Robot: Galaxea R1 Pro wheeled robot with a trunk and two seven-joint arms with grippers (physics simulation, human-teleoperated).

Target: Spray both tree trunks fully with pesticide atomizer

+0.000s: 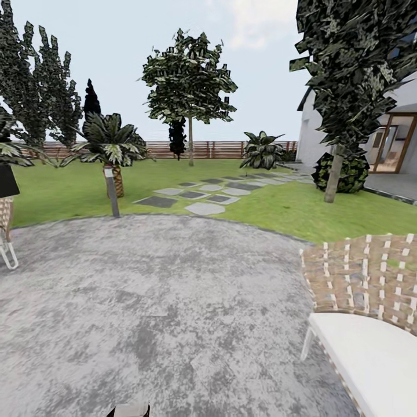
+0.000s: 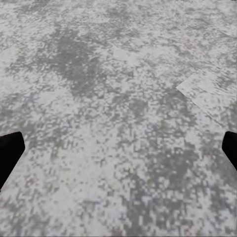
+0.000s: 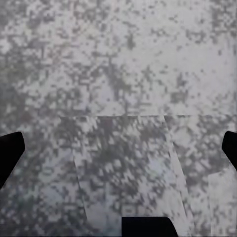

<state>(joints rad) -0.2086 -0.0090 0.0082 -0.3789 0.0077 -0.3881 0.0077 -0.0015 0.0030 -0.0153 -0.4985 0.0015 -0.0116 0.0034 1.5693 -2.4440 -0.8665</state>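
I look across a grey stone patio (image 1: 162, 301) to the garden lawn (image 1: 278, 208). One tree (image 1: 189, 81) stands far off by the fence, its thin straight trunk (image 1: 190, 145) bare. A second tree (image 1: 347, 75) rises at the right, and its trunk (image 1: 333, 176) leans in front of a dark bush. The pesticide atomizer is out of view. My left gripper (image 2: 118, 153) hangs open over bare paving, black fingertips (image 2: 10, 153) far apart. My right gripper (image 3: 118, 150) is also open above paving, with nothing between its fingers.
A woven chair with a white cushion (image 1: 365, 313) stands close at the right and another chair (image 1: 6, 231) at the left edge. A bollard lamp (image 1: 111, 191), a short palm (image 1: 113, 145), stepping stones (image 1: 202, 197), a wooden fence (image 1: 220, 149) and a house (image 1: 394, 139) lie beyond.
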